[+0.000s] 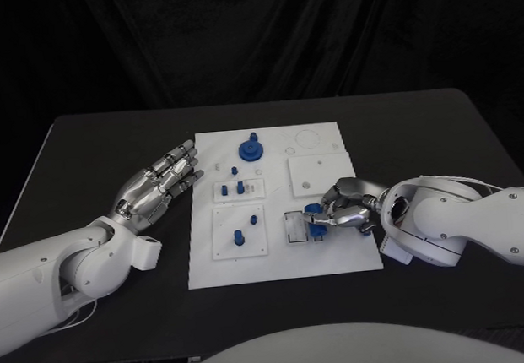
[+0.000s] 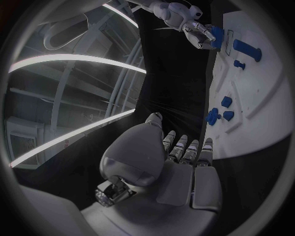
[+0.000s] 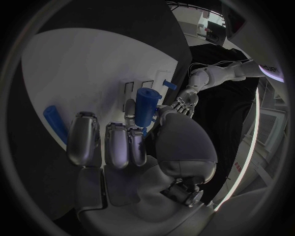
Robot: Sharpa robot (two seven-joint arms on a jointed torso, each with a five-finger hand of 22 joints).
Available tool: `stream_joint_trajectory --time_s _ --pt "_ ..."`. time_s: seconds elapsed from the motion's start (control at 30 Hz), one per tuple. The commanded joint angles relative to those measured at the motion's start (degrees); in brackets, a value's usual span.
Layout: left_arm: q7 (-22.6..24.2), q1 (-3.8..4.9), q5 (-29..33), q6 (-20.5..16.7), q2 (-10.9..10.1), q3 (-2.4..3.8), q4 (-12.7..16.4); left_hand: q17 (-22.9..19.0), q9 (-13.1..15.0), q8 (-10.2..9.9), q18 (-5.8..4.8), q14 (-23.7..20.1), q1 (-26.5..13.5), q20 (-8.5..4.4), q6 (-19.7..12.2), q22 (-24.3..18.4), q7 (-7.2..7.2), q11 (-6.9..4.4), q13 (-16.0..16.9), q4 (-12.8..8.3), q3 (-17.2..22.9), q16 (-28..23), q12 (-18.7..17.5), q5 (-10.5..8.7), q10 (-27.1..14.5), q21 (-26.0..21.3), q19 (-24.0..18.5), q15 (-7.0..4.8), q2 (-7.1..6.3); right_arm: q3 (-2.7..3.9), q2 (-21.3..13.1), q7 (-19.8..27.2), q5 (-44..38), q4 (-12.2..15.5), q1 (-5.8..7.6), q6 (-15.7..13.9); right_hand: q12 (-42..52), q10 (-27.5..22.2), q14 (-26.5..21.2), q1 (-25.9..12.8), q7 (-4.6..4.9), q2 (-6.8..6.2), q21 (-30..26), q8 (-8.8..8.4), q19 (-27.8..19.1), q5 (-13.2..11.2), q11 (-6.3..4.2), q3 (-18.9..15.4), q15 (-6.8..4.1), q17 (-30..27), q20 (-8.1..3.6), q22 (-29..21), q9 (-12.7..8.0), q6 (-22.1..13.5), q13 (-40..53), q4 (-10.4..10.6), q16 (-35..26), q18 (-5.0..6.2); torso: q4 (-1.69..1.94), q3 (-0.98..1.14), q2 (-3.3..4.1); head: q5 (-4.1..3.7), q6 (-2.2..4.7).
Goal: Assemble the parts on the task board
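Observation:
The white task board (image 1: 329,257) lies mid-table. My right hand (image 1: 342,211) is over its near right section and pinches a blue cylinder part (image 1: 315,226), seen upright between thumb and fingers in the right wrist view (image 3: 145,106). Another blue part (image 3: 55,123) lies flat on the board beside that hand. My left hand (image 1: 159,186) is open with its fingers stretched out flat beside the board's left edge, holding nothing (image 2: 181,155). A large blue round part (image 1: 250,151) stands at the board's far end. Small blue pegs (image 1: 232,187) stand in the middle left plate, and two more (image 1: 244,229) in the near left plate.
The black table (image 1: 89,153) stretches to both sides of the board. One white square plate (image 1: 314,172) with no blue parts sits on the board's far right half. The left wrist view shows the board's pegs (image 2: 220,109) and my right hand (image 2: 198,30) far off.

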Motion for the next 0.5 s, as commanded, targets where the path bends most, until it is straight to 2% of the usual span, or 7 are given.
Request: stream_joint_trajectory --time_s 0.03,0.2,0.3,0.37,0.47,0.5 --pt "7.9 -0.11 -0.2 1.0 0.1 0.04 -0.1 0.1 0.0 0.3 -0.23 0.0 0.4 0.54 0.0 0.1 0.24 0.48 0.0 -0.3 0.3 0.4 0.1 0.41 0.1 0.3 0.0 0.59 0.17 0.02 0.7 0.1 0.3 -0.1 -0.10 0.3 0.2 5.9 3.8 -0.4 0.08 0.06 -0.1 -0.42 2.0 -0.9 0.04 4.8 0.13 0.5 -0.18 10.3 0.1 -0.3 15.1 -4.8 0.0 -0.87 -0.03 -0.03 -0.02 0.31 -0.01" --pt "7.8 -0.17 -0.2 1.3 0.2 0.04 -0.3 0.1 0.0 0.3 -0.26 0.0 0.5 0.58 0.0 0.1 0.29 0.49 0.0 -0.3 0.3 0.4 0.0 0.43 0.0 0.3 0.0 0.65 0.20 0.03 1.7 0.2 -0.6 -0.4 -0.11 -0.1 0.2 5.9 3.8 -0.9 0.15 0.25 -0.1 -0.59 1.9 -2.3 0.10 4.7 0.18 0.5 -0.13 10.3 0.2 -0.2 15.1 -4.5 0.0 -0.87 0.04 -0.07 -0.01 0.46 -0.01" --pt "7.7 -0.20 -0.2 1.5 0.3 0.04 -0.3 0.1 0.1 0.3 -0.36 0.1 0.7 0.73 0.1 0.2 0.57 0.51 0.0 -0.6 0.6 0.4 0.0 0.49 0.0 0.3 0.0 0.91 0.26 0.03 2.1 0.2 -0.9 -0.7 -0.11 0.0 0.2 5.9 3.8 -1.6 0.22 0.54 0.0 -0.80 1.9 -4.8 0.17 4.3 0.25 0.4 -0.06 10.3 0.4 -0.1 15.1 -4.1 0.0 -0.88 0.04 -0.03 0.01 0.42 -0.01" --pt "7.6 -0.22 -0.2 1.6 0.3 0.04 -0.3 0.1 0.1 0.3 -0.40 0.2 0.9 0.85 0.2 0.3 0.68 0.55 0.0 -0.8 0.9 0.5 0.1 0.51 0.0 0.4 0.1 1.05 0.28 0.03 2.4 0.2 -1.0 -0.7 -0.12 0.0 0.2 5.9 3.8 -2.4 0.33 0.78 0.0 -1.01 1.9 -7.6 0.27 3.8 0.32 0.5 0.01 10.3 0.5 0.0 15.1 -3.5 0.1 -0.88 0.05 -0.05 0.01 0.53 -0.01" --pt "7.6 -0.25 -0.2 1.7 0.3 0.04 -0.4 0.1 0.1 0.4 -0.41 0.2 1.0 0.94 0.2 0.3 0.71 0.59 0.1 -1.0 1.1 0.5 0.1 0.50 0.1 0.4 0.2 1.15 0.29 0.03 2.7 0.1 -1.1 -0.8 -0.12 0.1 0.2 5.9 3.8 -2.8 0.38 0.94 0.1 -1.19 1.9 -9.4 0.32 3.4 0.37 0.6 0.05 10.3 0.6 0.0 15.1 -3.1 0.1 -0.89 0.08 -0.08 0.02 0.54 -0.01" --pt "7.6 -0.25 -0.2 1.7 0.3 0.04 -0.4 0.1 0.1 0.4 -0.41 0.2 1.0 0.94 0.2 0.3 0.71 0.59 0.1 -1.0 1.1 0.5 0.1 0.50 0.1 0.4 0.2 1.15 0.29 0.03 2.8 0.0 -1.1 -0.9 -0.12 0.1 0.2 5.9 3.8 -3.2 0.44 1.03 0.1 -1.28 1.9 -10.6 0.36 3.1 0.41 0.6 0.08 10.3 0.6 0.0 15.1 -2.8 0.1 -0.89 0.07 -0.08 0.03 0.53 -0.01"
